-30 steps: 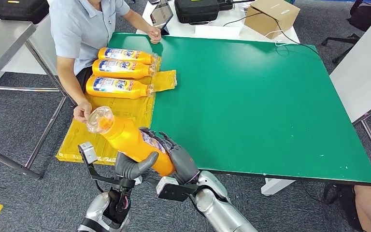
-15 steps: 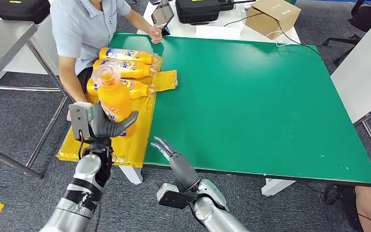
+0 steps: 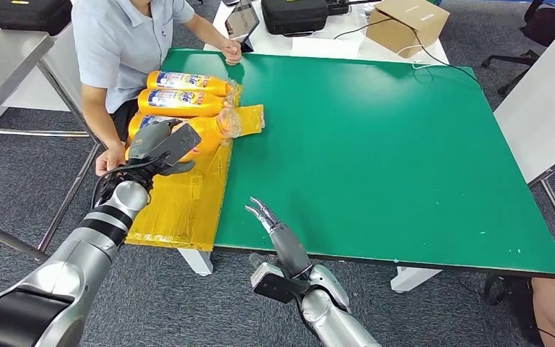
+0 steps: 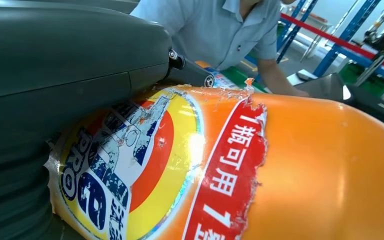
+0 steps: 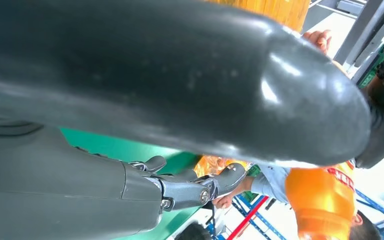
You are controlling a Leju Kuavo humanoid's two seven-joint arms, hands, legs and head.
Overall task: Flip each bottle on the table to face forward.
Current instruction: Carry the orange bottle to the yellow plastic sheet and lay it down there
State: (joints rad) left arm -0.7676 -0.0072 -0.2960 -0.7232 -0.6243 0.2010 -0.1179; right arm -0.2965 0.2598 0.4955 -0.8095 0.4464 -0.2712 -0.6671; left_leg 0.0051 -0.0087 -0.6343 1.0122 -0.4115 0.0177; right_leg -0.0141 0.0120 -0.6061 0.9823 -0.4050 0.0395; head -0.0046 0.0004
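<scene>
Laying the orange plastic detergent bottle down now with my left hand. A second ago it sat low at the near tabletop edge with both hands on it; half a second ago the left hand alone held it upright over the yellow plastic sheet. Now it is on its side in the air, cap toward the green tabletop, just above the nearest of the three other orange bottles already lined up.

Left fingers are still wrapped around the bottle body. The left wrist view shows the printed label facing the camera, torn along one edge, so my read is the front is up. The bottle does not rest on the sheet yet.

Right hand has let go and sits at the near tabletop edge, fingers apart, holding nothing.

A person in a light blue shirt sits at the far left corner, one hand close to my left wrist. Watching that before any retreat.

Judgement: the flip on this bottle is essentially done; what's left is setting it down on the free part of the sheet, then the release and a clean pull-back without rolling it off its face. All three bottles in the row appear label-up.
</scene>
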